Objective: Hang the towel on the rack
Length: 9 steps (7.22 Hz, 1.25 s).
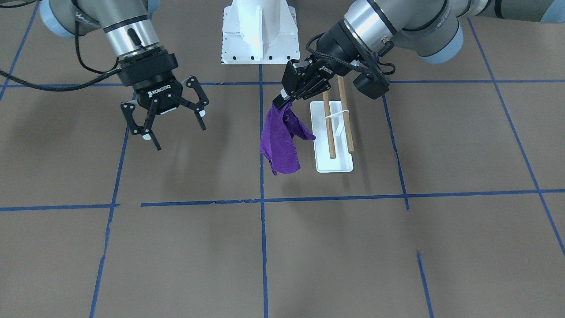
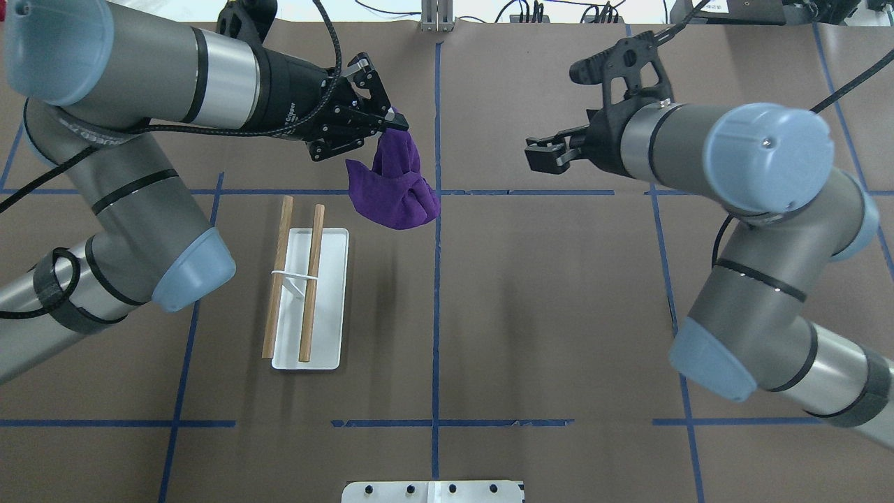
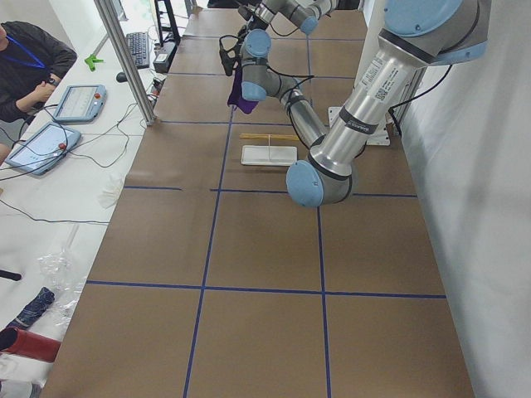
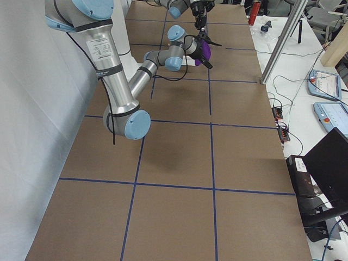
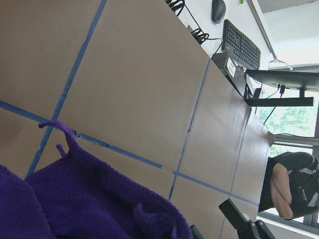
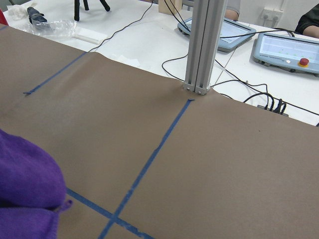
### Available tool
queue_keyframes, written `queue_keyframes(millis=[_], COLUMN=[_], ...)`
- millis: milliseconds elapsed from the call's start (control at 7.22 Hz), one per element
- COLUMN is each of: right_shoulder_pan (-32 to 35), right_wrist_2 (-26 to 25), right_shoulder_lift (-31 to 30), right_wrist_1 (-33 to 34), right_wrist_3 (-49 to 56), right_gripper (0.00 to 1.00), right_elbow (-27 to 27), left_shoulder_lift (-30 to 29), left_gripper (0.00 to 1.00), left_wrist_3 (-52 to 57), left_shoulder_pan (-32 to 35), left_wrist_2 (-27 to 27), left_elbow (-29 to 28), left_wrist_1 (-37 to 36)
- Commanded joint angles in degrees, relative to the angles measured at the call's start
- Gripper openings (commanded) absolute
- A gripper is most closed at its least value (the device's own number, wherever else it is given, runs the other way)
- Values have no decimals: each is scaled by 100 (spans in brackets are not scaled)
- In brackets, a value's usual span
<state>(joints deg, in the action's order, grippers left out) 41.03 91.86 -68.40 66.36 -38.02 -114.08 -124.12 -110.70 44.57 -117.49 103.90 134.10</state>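
Towel (image 1: 280, 141) time, and you are only part way. The left gripper (image 1: 282, 99) is pinched tight on the top of the purple towel. The cloth hangs down from it in a bunchy lump, up in the air.

It is just beside the rack (image 1: 333, 164), on the side that faces the middle of the worktop. The rack stands in the robot's left half of the worktop, well away from every edge. No part of the towel lies on the two wooden sticks (image 1: 329, 128) yet. The low tip of the cloth does not touch the white base.

The right gripper (image 1: 176, 132) has its fingers spread wide and holds nothing. It hangs over the other half of the worktop, well apart from the towel.

Watch out for these things, I think:
- The towel is all scrunched up. If you drop it like that, it may land as a ball on one stick and slide off.
- The rack looks small and light. If the gripper bumps it, or the cloth drags on a stick, it could tip or scoot.
- You hold only a little bit of cloth. A quick swing could shake it loose.

So lift it high over the sticks and go slowly.
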Motion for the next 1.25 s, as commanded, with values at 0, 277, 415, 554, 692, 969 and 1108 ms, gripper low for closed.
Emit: queue_keyframes(millis=[0,277,415,554,692,969,1108], right_shoulder_pan=[728,1326,1485,1722,1881,1908,1908], right_wrist_2=[926,1456,1527,1780,2095,2143,2143], right_shoulder_lift=[-566,-1033,-1122,-1088,-1079,-1105,-1123], right_wrist_1=[0,26,61,305,342,343,352], right_wrist_3=[243,295,591,603,612,612,612], right_gripper=[100,100,100,100,100,100,100], right_elbow=[-70,-53,-35,-35,-35,-35,-35], left_shoulder_lift=[596,984,1377,1964,2701,3313,3480], left_gripper=[0,0,0,0,0,0,0], left_wrist_3=[13,40,57,571,785,1110,1356], left_shoulder_pan=[-228,-571,-581,-573,-538,-537,-520], left_wrist_2=[513,1147,1167,1167,1167,1167,1167], left_elbow=[271,279,445,864,1408,1677,1677], left_wrist_1=[-33,-33,-33,-68,-68,-60,-60])
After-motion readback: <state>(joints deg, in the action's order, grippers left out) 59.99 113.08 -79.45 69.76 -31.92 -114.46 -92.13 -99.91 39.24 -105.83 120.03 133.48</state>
